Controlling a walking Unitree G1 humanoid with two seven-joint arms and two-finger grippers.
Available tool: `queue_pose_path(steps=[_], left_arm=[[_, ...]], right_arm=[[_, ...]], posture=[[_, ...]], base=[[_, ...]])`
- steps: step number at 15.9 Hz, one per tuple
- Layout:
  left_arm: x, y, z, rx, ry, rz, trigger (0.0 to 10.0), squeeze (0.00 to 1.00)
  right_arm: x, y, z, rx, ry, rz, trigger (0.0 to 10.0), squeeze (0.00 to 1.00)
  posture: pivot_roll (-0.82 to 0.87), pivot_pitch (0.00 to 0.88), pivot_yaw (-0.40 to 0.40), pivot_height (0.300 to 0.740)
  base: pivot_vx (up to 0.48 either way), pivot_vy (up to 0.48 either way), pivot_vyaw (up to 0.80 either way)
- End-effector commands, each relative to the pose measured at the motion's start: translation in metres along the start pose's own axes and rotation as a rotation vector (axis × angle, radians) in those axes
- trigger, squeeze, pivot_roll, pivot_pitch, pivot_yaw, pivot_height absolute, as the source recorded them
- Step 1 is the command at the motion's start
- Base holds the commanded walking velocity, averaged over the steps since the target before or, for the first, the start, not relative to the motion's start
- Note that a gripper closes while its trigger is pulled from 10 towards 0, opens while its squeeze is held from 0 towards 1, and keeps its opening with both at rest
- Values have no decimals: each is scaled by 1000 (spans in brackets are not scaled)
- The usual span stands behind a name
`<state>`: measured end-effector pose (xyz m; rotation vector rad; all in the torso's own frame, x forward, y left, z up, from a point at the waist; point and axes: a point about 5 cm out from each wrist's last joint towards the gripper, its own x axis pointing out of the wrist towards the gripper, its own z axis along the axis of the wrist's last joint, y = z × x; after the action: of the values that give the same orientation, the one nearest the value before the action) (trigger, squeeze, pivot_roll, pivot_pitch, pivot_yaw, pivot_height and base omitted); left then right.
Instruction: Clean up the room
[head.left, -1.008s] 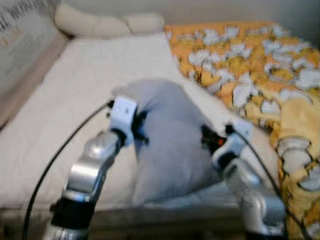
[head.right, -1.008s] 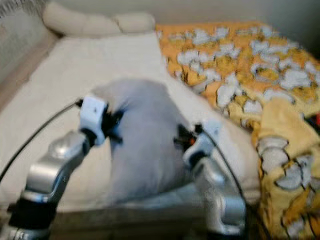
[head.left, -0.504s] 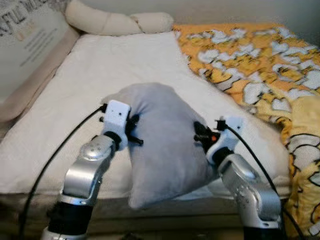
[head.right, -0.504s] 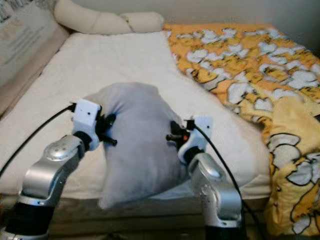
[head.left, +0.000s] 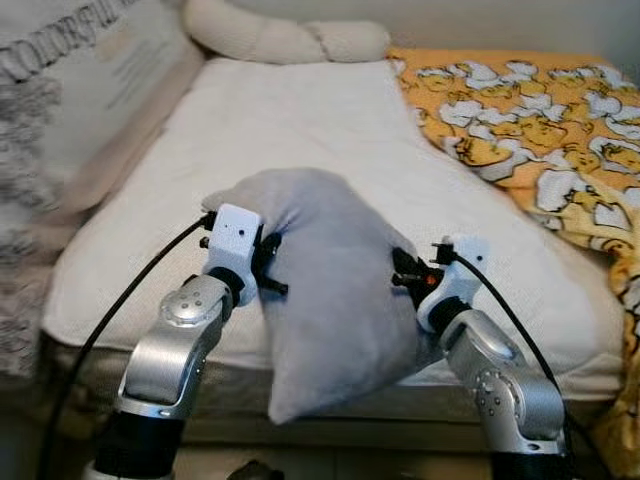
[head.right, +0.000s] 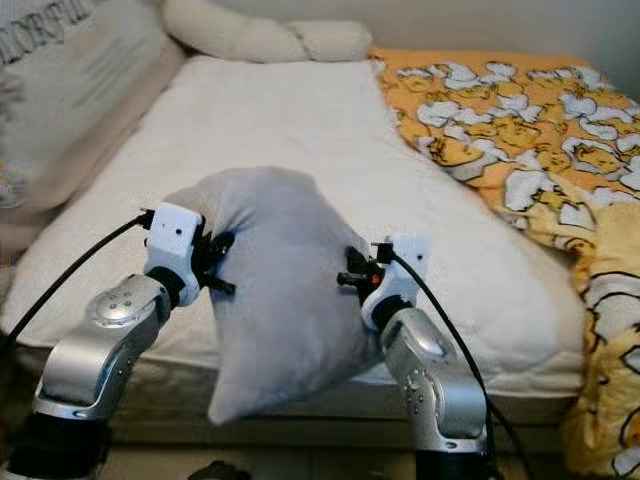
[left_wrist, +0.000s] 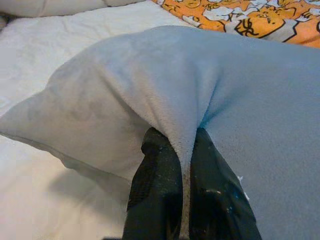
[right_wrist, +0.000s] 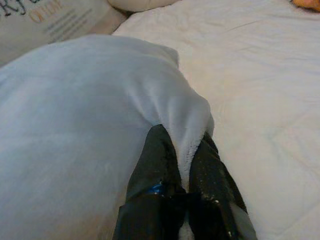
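A grey pillow hangs between my two arms over the near edge of the bed. My left gripper is shut on a fold of the pillow's left side; in the left wrist view its fingers pinch the grey fabric. At the pillow's right side my right gripper is shut on another fold, and the right wrist view has its fingers clamped on the pillow. The pillow's lower corner dangles below the mattress edge.
The white mattress stretches away ahead. An orange and yellow patterned blanket covers its right side and spills over the near right corner. A cream bolster lies at the head. A printed cushion leans along the left.
The view has swung left and sharpened, so the bed has shifted right in the picture. Both grippers keep their hold on the pillow, which hangs a little lower.
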<state>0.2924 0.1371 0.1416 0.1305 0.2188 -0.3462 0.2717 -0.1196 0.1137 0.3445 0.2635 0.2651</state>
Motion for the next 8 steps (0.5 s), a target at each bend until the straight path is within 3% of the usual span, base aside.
queue_pose_path(steps=[1,8], left_arm=[[-2,6,11,21,-41,30,10000,0],[5,8,14,40,-35,13,10000,0]], right_arm=[[0,0,7,-6,-36,-6,10000,0],[0,0,7,11,-44,-32,10000,0]], posture=[[-17,0,-4,740],[-31,0,14,740]], base=[[0,326,0],[0,326,0]])
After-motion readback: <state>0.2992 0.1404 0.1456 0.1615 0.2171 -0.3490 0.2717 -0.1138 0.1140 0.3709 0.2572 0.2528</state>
